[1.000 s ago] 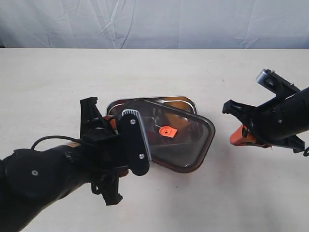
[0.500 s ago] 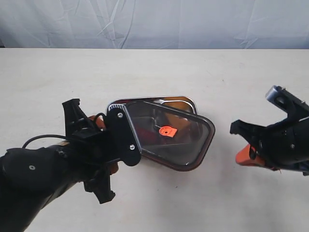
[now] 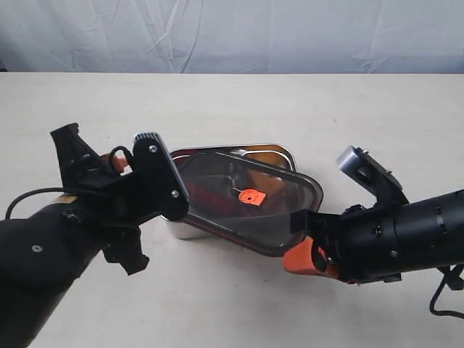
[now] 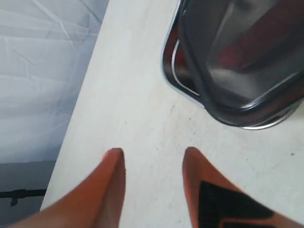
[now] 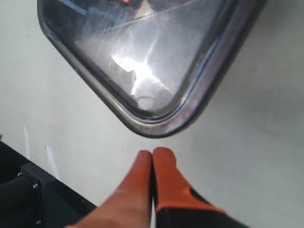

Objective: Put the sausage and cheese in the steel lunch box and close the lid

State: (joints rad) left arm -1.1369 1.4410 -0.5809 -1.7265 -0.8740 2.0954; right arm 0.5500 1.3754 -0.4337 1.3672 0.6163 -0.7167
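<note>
Exterior view, steel lunch box (image 3: 270, 149) at mid-table (image 3: 326, 109). The lid (image 3: 279, 217) lies on top but skewed, not seated. One rounded corner overhangs the box toward 4 o'clock. The box's far rim is bare at 12 to 1 o'clock, and its near corner shows at 8 o'clock. The orange valve tab (image 3: 250, 196) faces up near the lid's centre.

A dull red streak shows through the smoky plastic – the sausage (image 3: 209, 193), as far as can be told, inside the box toward its 9 o'clock end. The cheese cannot be made out through the lid.

Left gripper (image 4: 152, 161) is at roughly 9 o'clock of the box, clear of it. Its orange fingers (image 4: 111, 183) are spread, with only bare table between them – released, holding nothing.

Right gripper (image 5: 152, 156) is at 4 to 5 o'clock, low over the table. Its two fingers are pressed flat together – clenched, empty. Its tips are just beside the lid's overhanging corner, with a thin strip of table between.
</note>
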